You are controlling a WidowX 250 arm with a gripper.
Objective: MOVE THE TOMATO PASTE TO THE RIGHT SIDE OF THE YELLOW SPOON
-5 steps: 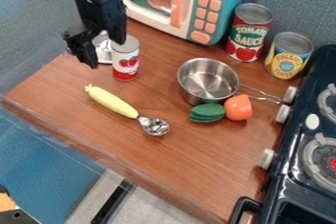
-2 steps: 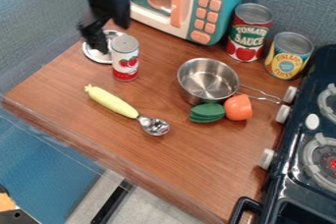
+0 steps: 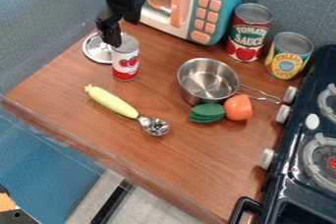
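Observation:
My gripper [image 3: 125, 32] hangs at the upper left, its fingers apart, over the back of the small red-and-white tomato paste can [image 3: 125, 64]. One fingertip overlaps the left edge of the can's top in view; whether they touch I cannot tell. The can stands upright on the wooden counter. Below it lies the yellow-handled spoon [image 3: 111, 101], slanting down to the right and ending in a metal bowl.
A metal lid [image 3: 96, 51] lies behind and left of the can. To the right are a steel pan [image 3: 207, 80], a green piece [image 3: 207, 113], an orange cup-like piece [image 3: 238, 107], two larger cans, and the stove [image 3: 289, 169]. A toy microwave [image 3: 216, 2] stands behind.
The gripper has moved right and somewhat up in the view, from the can's left side to above its back, uncovering more of the lid. The can and spoon have stayed put.

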